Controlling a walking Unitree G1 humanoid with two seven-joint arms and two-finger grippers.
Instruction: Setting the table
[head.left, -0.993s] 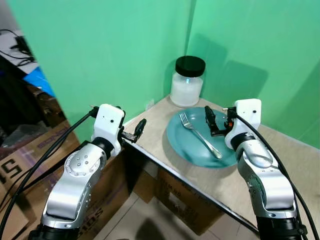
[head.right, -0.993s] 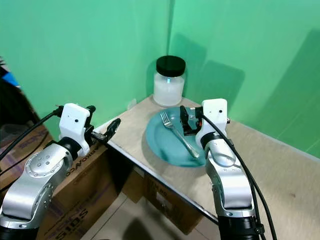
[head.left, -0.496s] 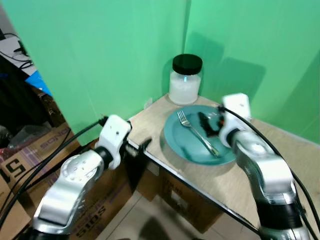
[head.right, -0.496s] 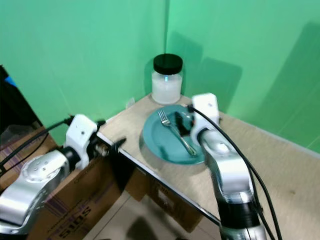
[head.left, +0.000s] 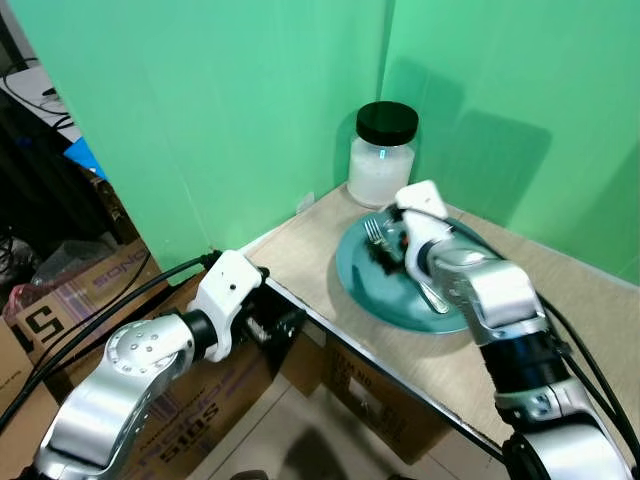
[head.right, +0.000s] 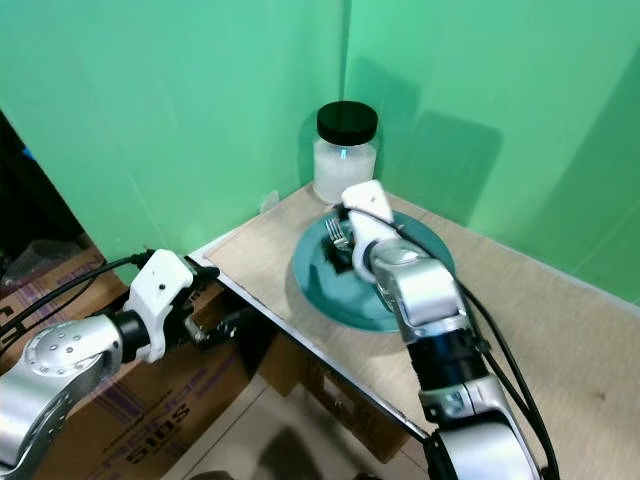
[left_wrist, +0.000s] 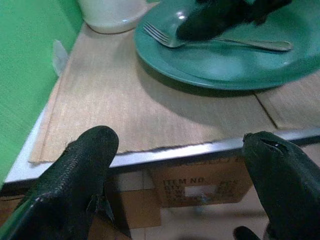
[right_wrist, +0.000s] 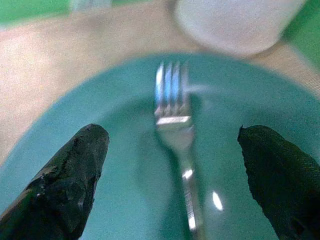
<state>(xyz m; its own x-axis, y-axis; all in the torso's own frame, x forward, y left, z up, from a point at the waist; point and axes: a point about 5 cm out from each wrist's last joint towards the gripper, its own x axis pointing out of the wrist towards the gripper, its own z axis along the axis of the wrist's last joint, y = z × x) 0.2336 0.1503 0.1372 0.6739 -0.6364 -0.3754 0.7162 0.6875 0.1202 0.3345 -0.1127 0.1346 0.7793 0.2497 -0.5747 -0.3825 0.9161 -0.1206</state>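
Note:
A teal plate (head.left: 368, 290) lies on the wooden table (head.left: 298, 250) near its corner. On the plate rests a silver fork (right_wrist: 172, 107), tines toward the jar. My right gripper (head.left: 388, 250) hovers low over the plate, open, with the fork's tines between its two fingers (right_wrist: 75, 170). My left gripper (head.left: 285, 322) is open and empty, above and just outside the table's metal front edge (left_wrist: 165, 155). In the left wrist view the plate (left_wrist: 225, 65) and the fork (left_wrist: 162, 36) lie beyond that edge.
A white jar with a black lid (head.left: 383, 155) stands behind the plate against the green wall. Cardboard boxes (head.left: 75, 295) sit on the floor at the left, another box (head.left: 385, 395) under the table. Bare tabletop stretches to the right (head.right: 560, 340).
My right gripper has swung forward and down over the plate to straddle the fork's tines. My left gripper has dropped slightly, still above table height. The camera shifted slightly.

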